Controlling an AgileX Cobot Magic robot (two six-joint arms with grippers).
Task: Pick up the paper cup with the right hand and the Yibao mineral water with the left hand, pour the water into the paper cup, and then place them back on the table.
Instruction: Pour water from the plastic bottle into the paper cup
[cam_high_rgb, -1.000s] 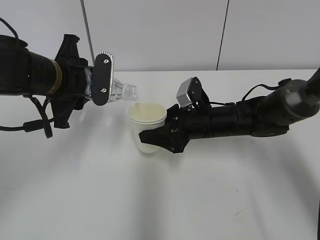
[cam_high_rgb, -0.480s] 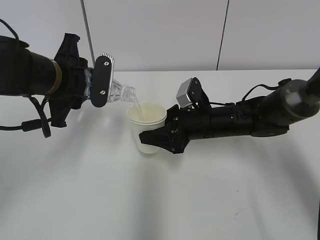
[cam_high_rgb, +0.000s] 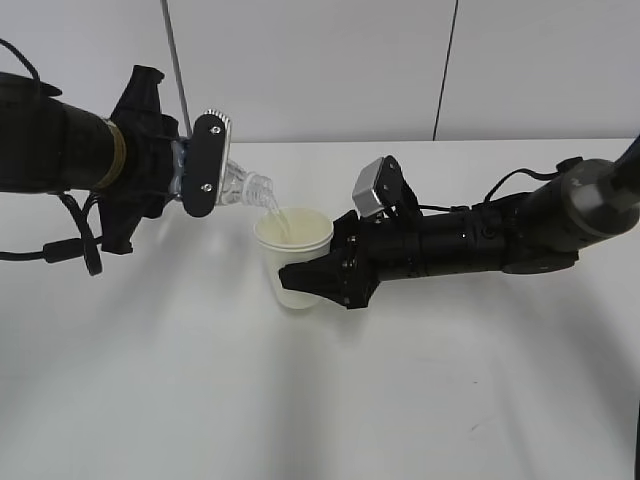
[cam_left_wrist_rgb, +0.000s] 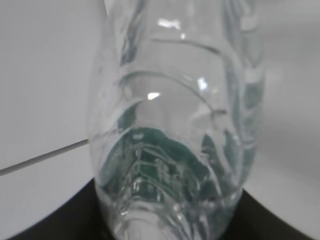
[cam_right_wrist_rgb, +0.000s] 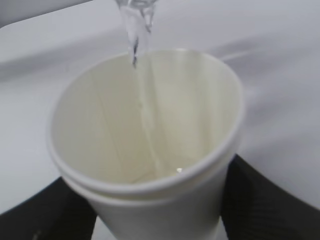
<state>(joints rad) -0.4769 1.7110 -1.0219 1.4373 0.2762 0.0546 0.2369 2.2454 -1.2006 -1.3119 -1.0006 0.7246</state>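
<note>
Exterior view: the left gripper (cam_high_rgb: 200, 165) is clamping the Yibao mineral water (cam_high_rgb: 243, 187) and holding it tipped well over, its open mouth pointing down and to the right, just above the rim of the paper cup (cam_high_rgb: 293, 250). A thin stream of water (cam_high_rgb: 272, 212) is falling from the mouth into the cup. The right gripper (cam_high_rgb: 322, 278) is closed around the cup's lower wall, holding it upright; whether the cup's base is touching the table (cam_high_rgb: 320, 400) or hanging just over it is not clear from this angle.

In the left wrist view the bottle (cam_left_wrist_rgb: 175, 125) is filling nearly the whole picture (ribbed clear plastic, with the dark green label showing through it low down), and the gripper's dark body is only visible along the bottom edge.

In the right wrist view the cup (cam_right_wrist_rgb: 150, 150) is sitting between the two dark fingers (cam_right_wrist_rgb: 260, 200), which are pressing against its sides. The stream (cam_right_wrist_rgb: 134, 35) is coming in over the far rim and running down the cream inner wall.
</note>
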